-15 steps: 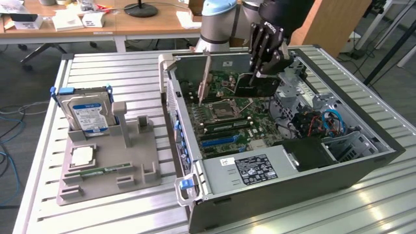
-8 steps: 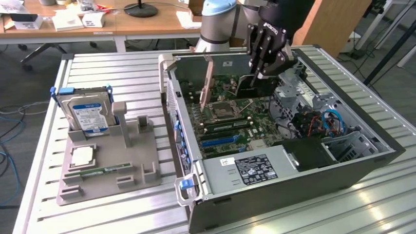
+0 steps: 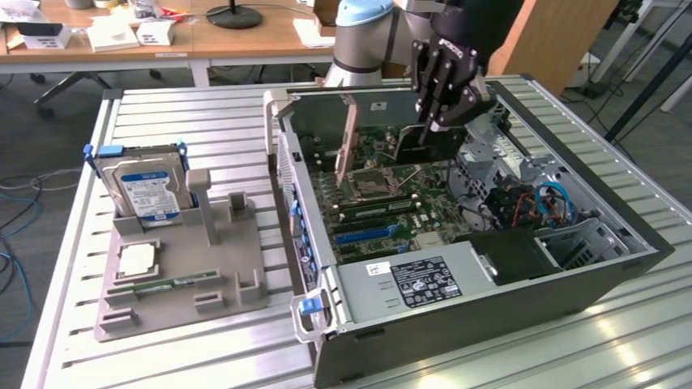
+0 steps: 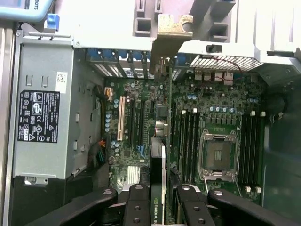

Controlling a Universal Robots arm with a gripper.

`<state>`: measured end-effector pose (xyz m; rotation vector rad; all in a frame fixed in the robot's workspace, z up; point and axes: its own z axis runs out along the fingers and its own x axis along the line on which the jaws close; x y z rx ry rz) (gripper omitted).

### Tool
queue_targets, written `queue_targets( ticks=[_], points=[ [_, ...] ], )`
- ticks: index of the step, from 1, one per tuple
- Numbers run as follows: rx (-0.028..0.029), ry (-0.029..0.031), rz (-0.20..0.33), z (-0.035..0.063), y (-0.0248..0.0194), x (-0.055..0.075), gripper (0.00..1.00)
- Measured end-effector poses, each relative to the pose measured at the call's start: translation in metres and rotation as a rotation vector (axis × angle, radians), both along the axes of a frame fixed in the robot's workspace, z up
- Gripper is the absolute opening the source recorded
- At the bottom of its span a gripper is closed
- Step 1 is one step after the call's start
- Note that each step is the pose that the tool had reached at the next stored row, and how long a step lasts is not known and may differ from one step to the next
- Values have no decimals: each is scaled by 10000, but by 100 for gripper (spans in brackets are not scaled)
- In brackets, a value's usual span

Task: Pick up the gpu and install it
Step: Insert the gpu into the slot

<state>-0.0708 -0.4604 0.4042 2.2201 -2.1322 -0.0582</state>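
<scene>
A: Inside the open computer case [image 3: 605, 267], above the motherboard [image 3: 378, 203]: gripper [image 3: 438, 121] with the gpu [image 3: 416, 146]. Jaw state?

B: Clenched on the gpu. In the wrist view the black fingers [image 4: 138, 202] press on either face of the card [image 4: 159, 207], which stands on edge between them.

A: Orientation of the card?

B: Upright and seen edge-on. It runs from the jaws across the board towards the case's rear wall, and its pale metal bracket [image 4: 171, 33] is at that far end. It lies in line with the expansion slots, beside the white slot [image 4: 121, 117].

A: Seated?

B: No; the lower edge is clear of the board.

A: Surroundings?

B: CPU socket [image 4: 218, 155] to one side of the card, power supply [image 4: 44, 117] to the other. Outside the case, at the exterior view's left, the hard drive [image 3: 146, 190] stands upright in the grey holder [image 3: 216, 267], and the green memory stick [image 3: 168, 285] stands on its long edge in it.
</scene>
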Motion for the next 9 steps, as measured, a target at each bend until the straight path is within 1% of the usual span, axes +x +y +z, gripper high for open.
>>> queue_targets(
  ticks=[1, 2, 3, 5, 7, 9],
  points=[
    [1, -86, 0, -2, 0, 0, 26],
    [3, -159, 0, -5, 0, -1, 26],
    [4, -211, 0, -8, 0, -2, 26],
    [2, -270, -1, -11, 0, -5, 26],
    [3, -303, -22, -13, 0, -11, 26],
    [1, -322, -113, -15, 0, -11, 26]
  ],
)
